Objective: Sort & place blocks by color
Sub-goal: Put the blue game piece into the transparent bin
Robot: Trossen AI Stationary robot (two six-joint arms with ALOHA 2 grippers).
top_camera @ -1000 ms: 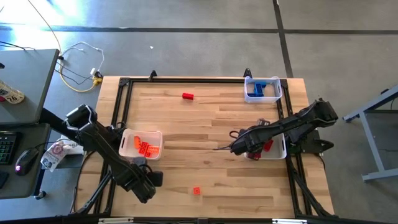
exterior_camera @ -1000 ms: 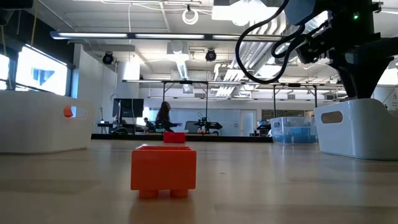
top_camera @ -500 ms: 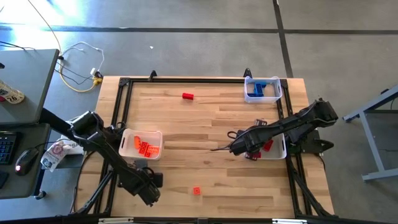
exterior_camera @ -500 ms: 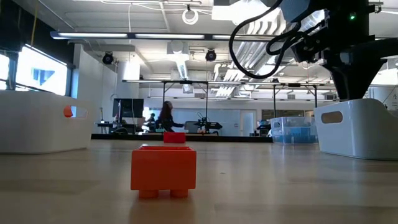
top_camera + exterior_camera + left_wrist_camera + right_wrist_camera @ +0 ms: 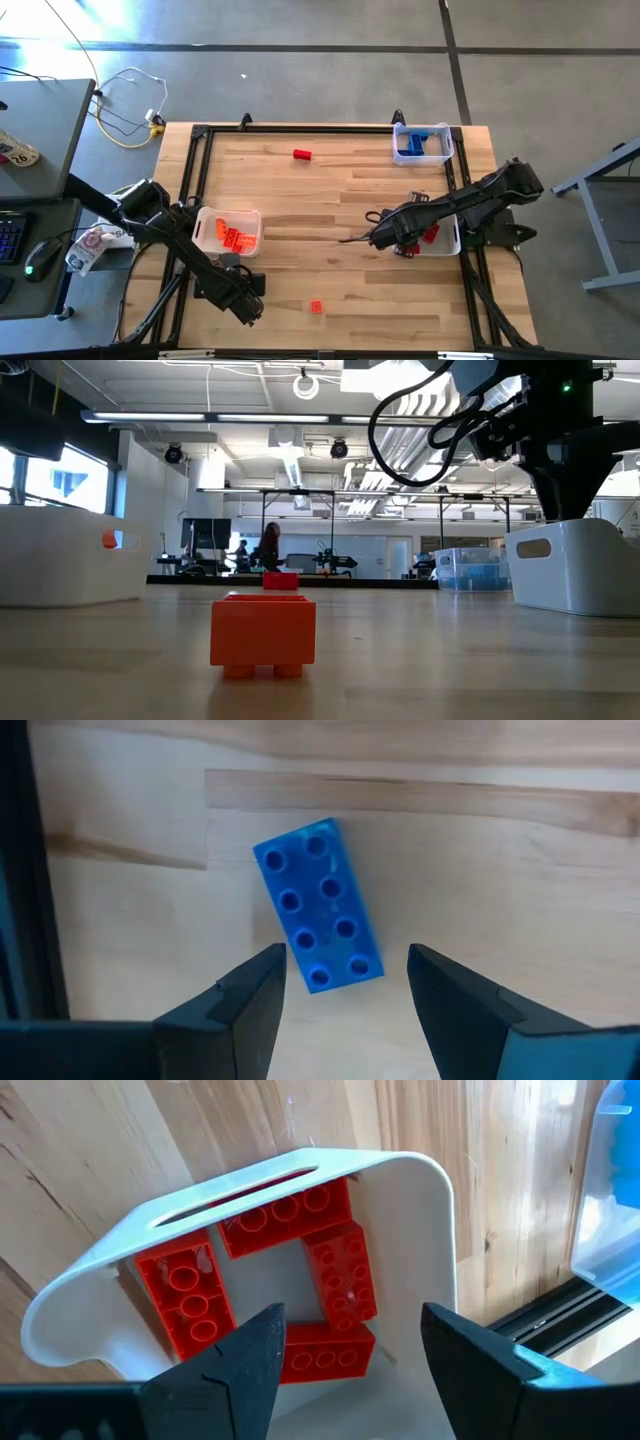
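Note:
My left gripper (image 5: 345, 956) is open above a blue studded block (image 5: 318, 905) that lies flat on the table. One end of the block sits between the fingertips, and neither finger touches it. In the high view this gripper (image 5: 245, 300) hangs near the table's near-left corner and hides the blue block. My right gripper (image 5: 350, 1320) is open and empty over the white tray (image 5: 420, 1180) that holds several red blocks (image 5: 288, 1215). A red block (image 5: 302, 154) lies near the far edge. An orange-red block (image 5: 316, 307) sits on its studs near the near edge.
A white tray (image 5: 228, 231) with orange blocks stands at the table's left side. A tray (image 5: 421, 143) with blue blocks stands at the far right corner. A black frame (image 5: 300, 128) runs along the table's edges. The orange-red block (image 5: 263, 630) is large in the low view.
My left arm has swung a little toward the table's right, and its gripper has come over the near-left part of the table. The right arm has kept almost still above the red tray. No block has moved.

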